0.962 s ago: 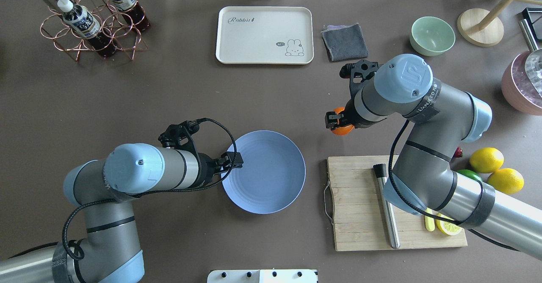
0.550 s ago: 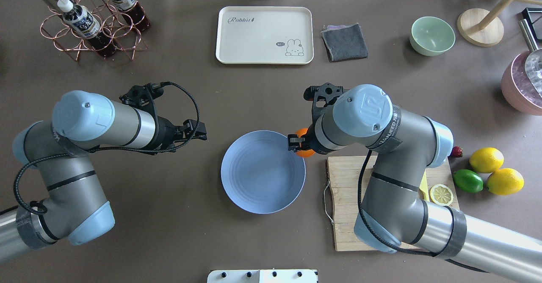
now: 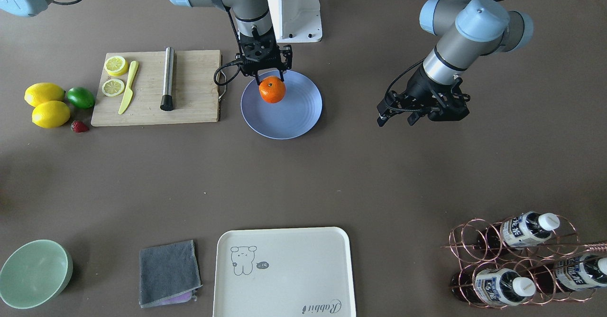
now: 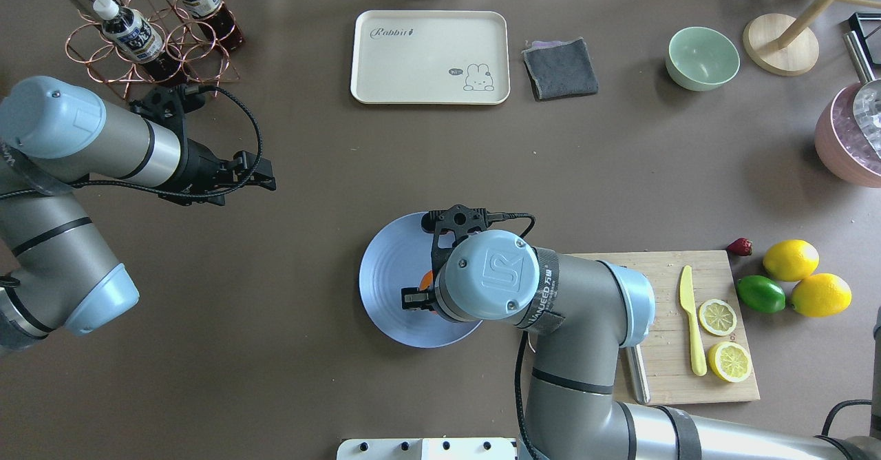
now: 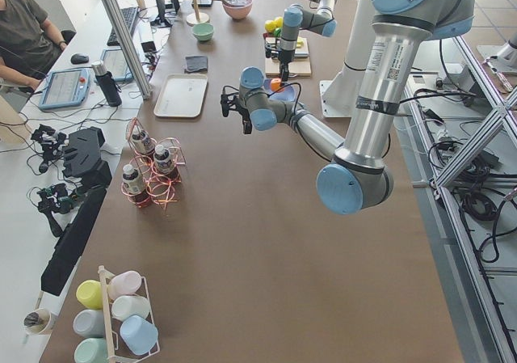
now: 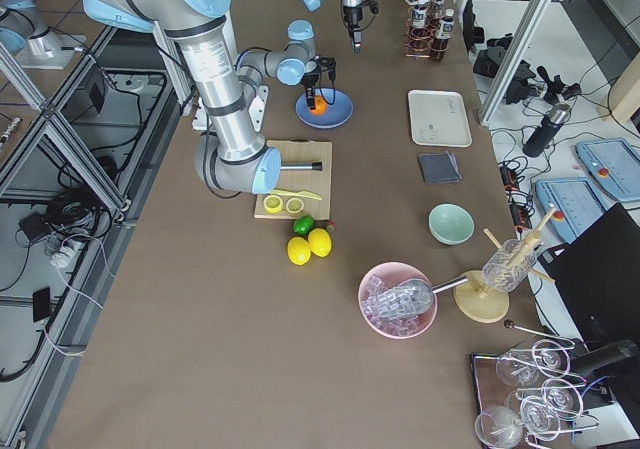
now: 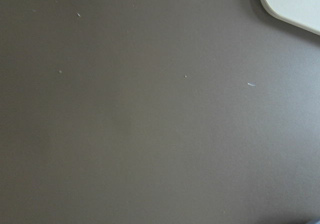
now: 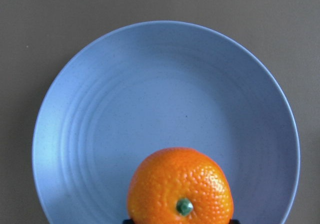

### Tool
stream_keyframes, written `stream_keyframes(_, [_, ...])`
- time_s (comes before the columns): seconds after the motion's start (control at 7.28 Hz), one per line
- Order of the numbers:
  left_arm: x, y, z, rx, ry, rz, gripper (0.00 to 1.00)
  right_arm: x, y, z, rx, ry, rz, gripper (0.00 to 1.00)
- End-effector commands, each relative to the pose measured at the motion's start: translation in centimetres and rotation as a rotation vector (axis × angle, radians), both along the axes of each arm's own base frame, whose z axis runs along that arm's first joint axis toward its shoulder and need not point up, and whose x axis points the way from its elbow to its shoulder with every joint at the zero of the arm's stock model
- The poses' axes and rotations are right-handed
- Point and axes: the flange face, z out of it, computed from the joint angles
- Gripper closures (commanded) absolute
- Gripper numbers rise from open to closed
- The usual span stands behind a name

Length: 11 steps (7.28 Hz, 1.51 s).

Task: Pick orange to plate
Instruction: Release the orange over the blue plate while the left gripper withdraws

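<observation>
My right gripper point(image 3: 271, 80) is shut on the orange point(image 3: 272, 90) and holds it over the robot-side half of the pale blue plate point(image 3: 294, 113). The right wrist view looks straight down on the orange point(image 8: 180, 186), green stem dimple up, with the ridged plate point(image 8: 150, 94) below; I cannot tell whether they touch. From overhead the wrist covers all but a sliver of orange point(image 4: 426, 279) above the plate point(image 4: 385, 274). The left gripper point(image 4: 270, 174) hangs open and empty well off the plate, over bare table.
A wooden cutting board point(image 4: 661, 288) with a yellow knife, lemon slices and a metal rod lies right of the plate. Lemons point(image 4: 790, 259), a lime and a strawberry sit beyond it. Cream tray point(image 4: 430, 57), grey cloth, green bowl point(image 4: 702, 58) at the back; bottle rack point(image 4: 138, 33) near the left arm.
The right arm has carried the orange left and toward the robot, from beside the plate's rim to over the plate. The left arm has swung away from the plate toward the bottle rack.
</observation>
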Motion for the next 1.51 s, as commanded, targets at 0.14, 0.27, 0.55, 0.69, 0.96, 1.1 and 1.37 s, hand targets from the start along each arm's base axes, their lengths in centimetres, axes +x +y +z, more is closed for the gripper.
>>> stream_keyframes(0.14, [-0.4,-0.2,0.3,0.001,-0.003,-0.002,0.03,-1.4,0.1,0.2,0.024,0.029,0.007,1.0])
stream_keyframes(0.27, [-0.4,-0.2,0.5,-0.001,-0.007,-0.003,0.03,-2.2,-0.1,0.0,0.024,0.035,0.008,1.0])
stream_keyframes(0.55, [-0.4,-0.2,0.5,-0.001,-0.007,-0.005,0.03,-2.8,-0.3,-0.5,0.018,0.034,0.013,0.73])
stream_keyframes(0.69, [-0.4,-0.2,0.5,-0.001,-0.007,-0.005,0.03,-2.8,-0.3,-0.3,0.017,0.037,0.013,0.6])
stream_keyframes(0.96, [-0.4,-0.2,0.2,0.003,-0.004,-0.005,0.03,-2.7,-0.2,-0.5,0.025,0.032,0.007,0.0])
stream_keyframes(1.1, [-0.4,-0.3,0.2,0.003,-0.004,-0.005,0.03,-2.0,-0.6,-0.8,0.027,0.025,0.012,0.0])
stream_keyframes(1.37, [-2.4,-1.8,0.6,0.058,-0.04,0.022,0.03,3.7,-4.7,0.3,0.035,0.007,0.012,0.0])
